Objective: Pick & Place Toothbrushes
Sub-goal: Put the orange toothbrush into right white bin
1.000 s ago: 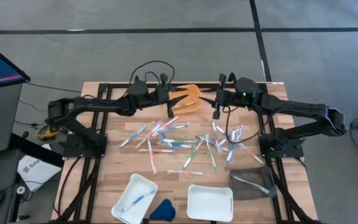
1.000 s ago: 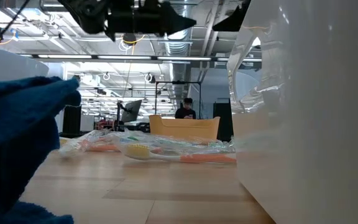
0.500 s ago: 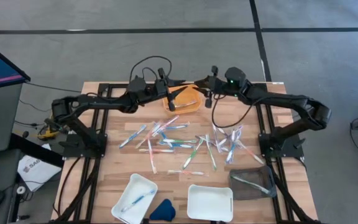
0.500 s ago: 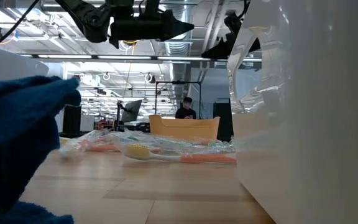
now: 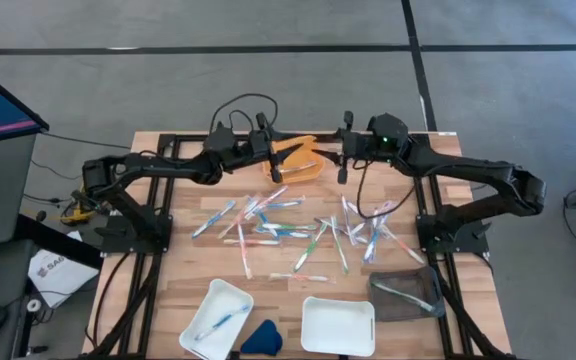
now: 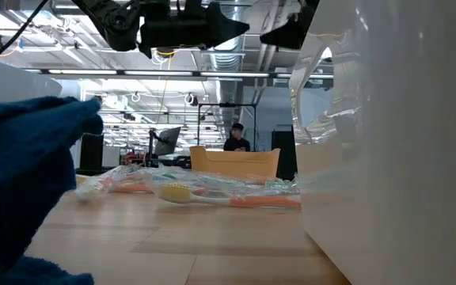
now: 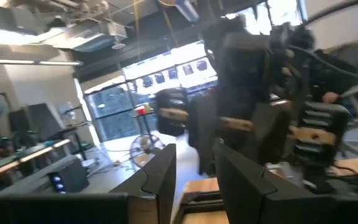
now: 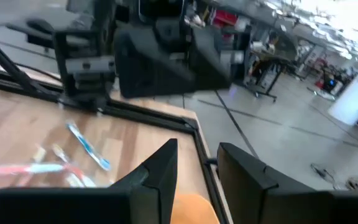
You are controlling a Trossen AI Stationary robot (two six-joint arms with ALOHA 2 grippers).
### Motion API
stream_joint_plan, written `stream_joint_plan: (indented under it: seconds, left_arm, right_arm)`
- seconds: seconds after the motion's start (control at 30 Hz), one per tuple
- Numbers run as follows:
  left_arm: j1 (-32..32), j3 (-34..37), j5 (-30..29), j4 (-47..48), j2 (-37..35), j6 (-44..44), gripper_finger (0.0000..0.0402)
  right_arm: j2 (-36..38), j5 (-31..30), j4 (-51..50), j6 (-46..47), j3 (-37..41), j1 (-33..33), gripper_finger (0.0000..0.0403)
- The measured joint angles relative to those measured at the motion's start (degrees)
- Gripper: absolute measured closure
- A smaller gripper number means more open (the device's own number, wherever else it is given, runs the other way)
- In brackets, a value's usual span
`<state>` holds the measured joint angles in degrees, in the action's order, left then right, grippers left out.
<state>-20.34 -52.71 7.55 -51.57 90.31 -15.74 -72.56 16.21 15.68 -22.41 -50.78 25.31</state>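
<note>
Hardly begun, judging by the layout. Counted as placed: 1 blue toothbrush [image 5: 220,322] in the white rectangular plastic tray [image 5: 200,300] at 7 o'clock, and seemingly 1 pale one in the dark tray [image 5: 430,300] at 5 o'clock. Left to move: the loose scatter of thin blue, green, pink and clear plastic toothbrushes [image 5: 288,228] across the centre of the wooden desk [image 5: 183,262]. Up at 12 o'clock, above the orange plastic tray [image 5: 303,170]: left hand [image 5: 276,150] and right hand [image 5: 340,165], both released, grasping nothing.
</note>
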Motion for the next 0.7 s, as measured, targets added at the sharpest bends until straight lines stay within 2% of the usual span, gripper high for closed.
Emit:
stream_joint_plan:
  seconds: [0.23,0.47,0.6,0.7]
  left_arm:
    - [5.44,0.0,0.19,-0.2,-0.81,-0.44,0.0298]
    - [12.43,-0.02,2.9,4.96,-4.87,-4.84,0.0298]
    - [15.19,-0.02,0.94,7.19,-6.8,-4.91,0.0298]
    - [16.79,-0.02,-3.08,9.49,-7.48,-4.71,0.0298]
  right_arm:
    - [3.73,0.0,-0.58,5.99,0.0,-4.75,0.0295]
    - [7.27,0.0,-5.14,9.97,-0.04,-8.99,0.0295]
    - [7.81,0.02,-5.58,14.28,-0.04,-11.28,0.0295]
    - [7.7,0.02,-5.6,17.71,-0.04,-12.85,0.0295]
